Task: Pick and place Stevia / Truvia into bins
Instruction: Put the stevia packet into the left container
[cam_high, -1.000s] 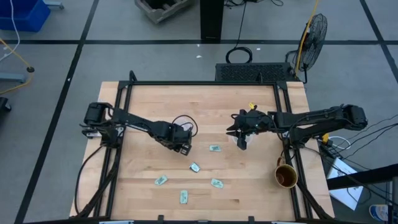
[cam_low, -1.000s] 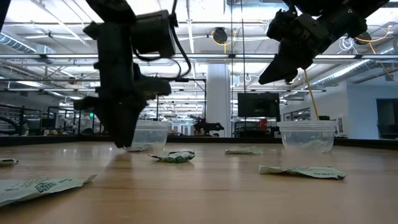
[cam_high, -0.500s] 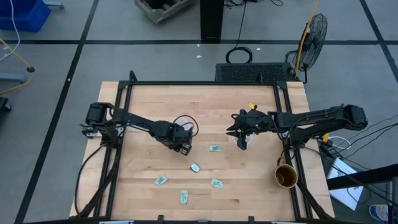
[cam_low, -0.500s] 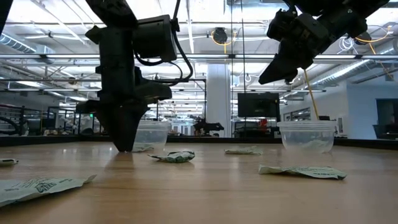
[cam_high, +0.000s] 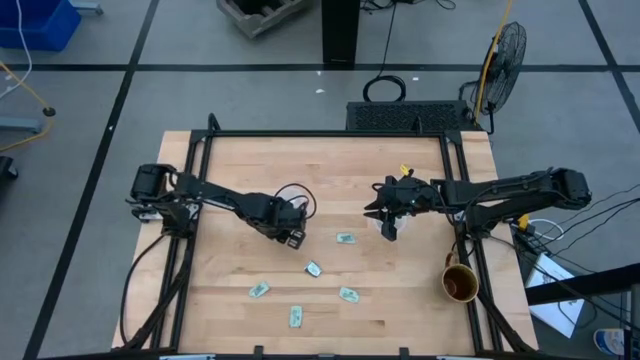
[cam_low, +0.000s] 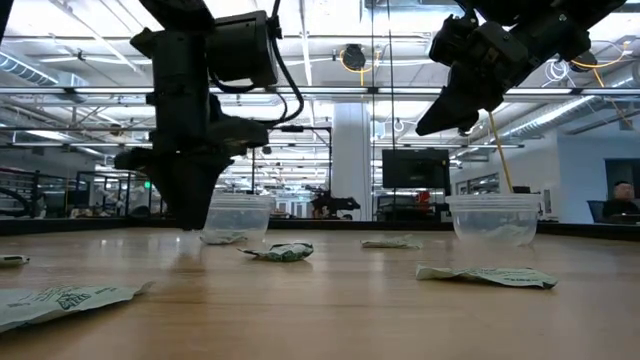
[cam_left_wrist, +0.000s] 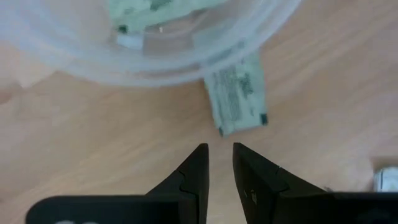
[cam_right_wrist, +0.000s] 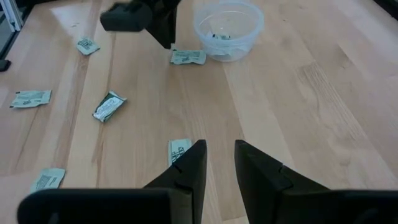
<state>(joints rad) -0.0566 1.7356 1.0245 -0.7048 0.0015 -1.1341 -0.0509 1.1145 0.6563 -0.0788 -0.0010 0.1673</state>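
Observation:
My left gripper (cam_high: 290, 234) (cam_low: 190, 226) hangs open just above the table, fingers pointing down, beside the left clear cup (cam_high: 298, 200) (cam_left_wrist: 155, 43), which holds packets. One pale green packet (cam_left_wrist: 239, 93) (cam_right_wrist: 186, 56) lies flat against that cup's base, just ahead of the fingertips (cam_left_wrist: 202, 152), untouched. My right gripper (cam_high: 389, 228) (cam_low: 428, 125) waits part open in the air above the right clear cup (cam_low: 493, 218). Several more packets lie flat on the wood (cam_high: 345, 239) (cam_high: 313, 269) (cam_high: 259, 290) (cam_high: 348, 294).
A brown mug (cam_high: 460, 283) stands at the table's right edge near the right arm's base. Black frame rails (cam_high: 195, 180) run along the table's left, right and far sides. Loose packets are scattered over the middle and near part of the table (cam_low: 487, 275) (cam_low: 283, 252).
My left gripper has lifted a little off the table beside the left cup and shifted slightly toward the table's left edge. The packet by the cup has stayed where it lay.

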